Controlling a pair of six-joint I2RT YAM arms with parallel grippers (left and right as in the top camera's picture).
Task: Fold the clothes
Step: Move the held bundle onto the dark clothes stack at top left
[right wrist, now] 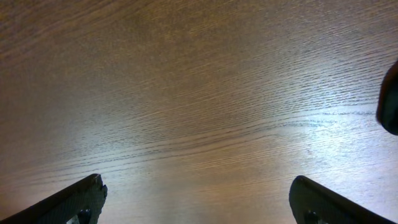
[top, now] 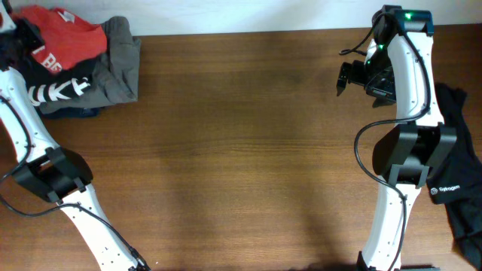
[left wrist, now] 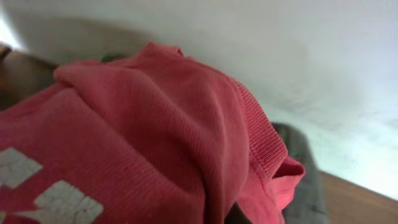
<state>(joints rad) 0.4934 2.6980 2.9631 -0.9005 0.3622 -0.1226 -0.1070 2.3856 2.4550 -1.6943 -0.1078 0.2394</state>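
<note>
Right fingers [right wrist: 68, 199] stand wide apart over brown wood table [top: 241, 150] (white wall [top: 226, 13] beyond); left fingers [top: 9, 34], at red shirt [left wrist: 155, 137], unreadable.

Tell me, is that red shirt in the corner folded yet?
Folded: the red shirt lies in a stack with a gray garment and a black garment.
</note>
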